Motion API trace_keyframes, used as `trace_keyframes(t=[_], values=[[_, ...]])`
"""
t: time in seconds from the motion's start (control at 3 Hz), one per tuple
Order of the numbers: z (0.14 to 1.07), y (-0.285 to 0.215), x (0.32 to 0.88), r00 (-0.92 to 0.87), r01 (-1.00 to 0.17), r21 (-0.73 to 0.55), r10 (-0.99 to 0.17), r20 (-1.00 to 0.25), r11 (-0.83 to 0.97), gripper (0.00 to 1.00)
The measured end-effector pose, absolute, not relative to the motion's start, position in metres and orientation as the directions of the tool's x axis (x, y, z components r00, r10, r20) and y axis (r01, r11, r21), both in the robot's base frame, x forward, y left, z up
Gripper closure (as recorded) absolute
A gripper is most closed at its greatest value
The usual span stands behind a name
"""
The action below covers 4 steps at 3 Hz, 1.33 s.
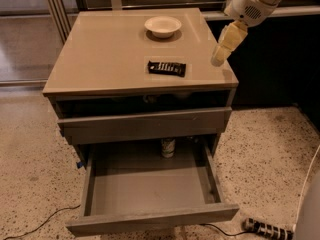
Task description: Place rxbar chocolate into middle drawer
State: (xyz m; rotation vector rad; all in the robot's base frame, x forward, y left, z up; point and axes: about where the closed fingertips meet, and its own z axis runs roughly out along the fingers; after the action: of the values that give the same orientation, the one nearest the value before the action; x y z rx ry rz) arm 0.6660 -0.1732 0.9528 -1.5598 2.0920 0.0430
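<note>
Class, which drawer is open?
The lower grey-brown wooden drawer, pulled out; the grey drawer above is in. Cream pincer hangs over the tabletop's right edge.

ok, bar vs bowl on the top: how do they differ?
The bar is black, flat and rectangular; the bowl is cream-white and round. The bar lies nearer the front edge; the bowl sits toward the back. Both rest on the cabinet top, apart from each other and not held. The gripper hangs by the top's right edge, touching neither.
</note>
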Motion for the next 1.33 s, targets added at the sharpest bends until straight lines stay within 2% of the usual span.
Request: trace_keyframes(t=[1.33], values=[[0.907, -0.111, 0.72, -0.118, -0.952, -0.193, -0.866, -0.486, 0.238, 0.0]])
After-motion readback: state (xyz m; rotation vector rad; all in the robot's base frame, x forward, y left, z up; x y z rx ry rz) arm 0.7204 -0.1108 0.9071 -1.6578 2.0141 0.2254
